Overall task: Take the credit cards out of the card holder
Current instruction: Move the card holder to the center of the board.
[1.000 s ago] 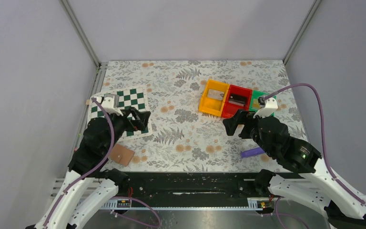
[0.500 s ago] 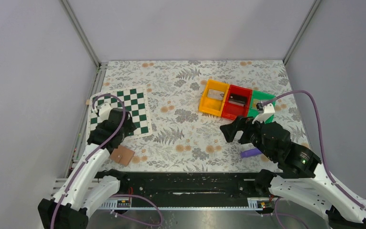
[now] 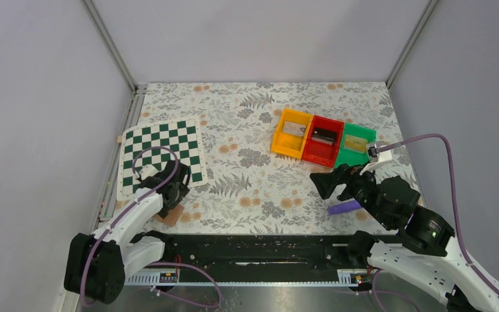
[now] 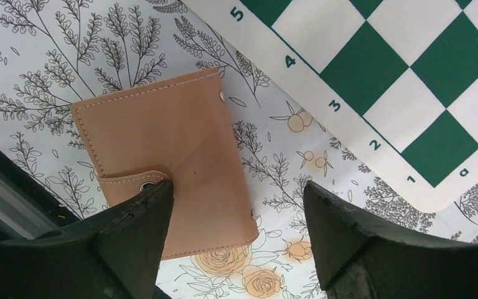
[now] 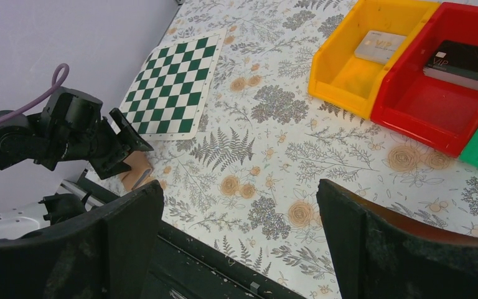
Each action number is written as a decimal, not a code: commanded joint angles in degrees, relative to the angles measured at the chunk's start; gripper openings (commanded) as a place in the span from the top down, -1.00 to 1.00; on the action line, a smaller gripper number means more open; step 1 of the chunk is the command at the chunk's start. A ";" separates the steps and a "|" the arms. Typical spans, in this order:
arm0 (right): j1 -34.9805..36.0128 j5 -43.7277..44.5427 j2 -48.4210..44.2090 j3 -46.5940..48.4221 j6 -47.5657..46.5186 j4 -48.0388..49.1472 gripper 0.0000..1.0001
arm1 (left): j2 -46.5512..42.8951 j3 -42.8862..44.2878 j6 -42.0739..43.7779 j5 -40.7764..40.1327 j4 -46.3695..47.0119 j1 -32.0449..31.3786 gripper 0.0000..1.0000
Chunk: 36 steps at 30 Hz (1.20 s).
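Observation:
The card holder [image 4: 168,149] is a tan wallet lying closed on the floral cloth, its strap snapped shut. It also shows near the table's front left edge [image 3: 171,214] and small in the right wrist view [image 5: 135,169]. My left gripper [image 4: 238,187] hovers over it, open. Its left finger sits over the strap's snap, while the right finger is over bare cloth past the wallet's edge. In the top view the left gripper [image 3: 169,194] hides part of the holder. The credit cards inside are hidden. My right gripper [image 5: 239,187] is open and empty, raised at the right [image 3: 325,183].
A green-and-white chessboard [image 3: 159,153] lies just beyond the holder. Yellow [image 3: 290,142], red [image 3: 320,151] and green [image 3: 357,156] bins stand at mid right, each holding a flat card-like item. A purple object [image 3: 343,207] lies near the right arm. The black front rail [image 3: 253,246] runs close in front of the holder.
My left arm has swung back from the chessboard toward the near edge and now hangs over the holder, its jaws a little narrower. The right arm has drawn back slightly, still open.

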 commanded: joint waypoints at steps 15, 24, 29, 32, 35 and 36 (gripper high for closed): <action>-0.18 1.98 2.75 0.71 -1.60 0.28 -0.99 | -3.28 -4.40 -5.99 15.13 6.65 -5.01 0.18; -0.16 2.17 5.49 1.46 -0.40 1.01 -0.99 | -5.87 -4.54 -8.53 21.94 16.80 -16.51 0.13; -0.18 2.50 6.18 1.16 -0.05 0.98 -0.99 | -8.12 -0.92 -8.59 20.08 14.57 -20.49 0.10; -0.18 2.38 6.68 0.63 0.58 1.00 -0.99 | -12.18 1.56 -8.20 15.02 10.41 -20.50 0.05; -0.18 1.06 7.68 0.35 1.13 1.01 -0.99 | -13.69 4.22 -8.38 6.72 3.32 -19.91 0.00; -0.15 0.40 8.05 0.17 1.56 0.99 -0.99 | -13.71 5.05 -7.85 4.36 1.35 -19.32 -0.01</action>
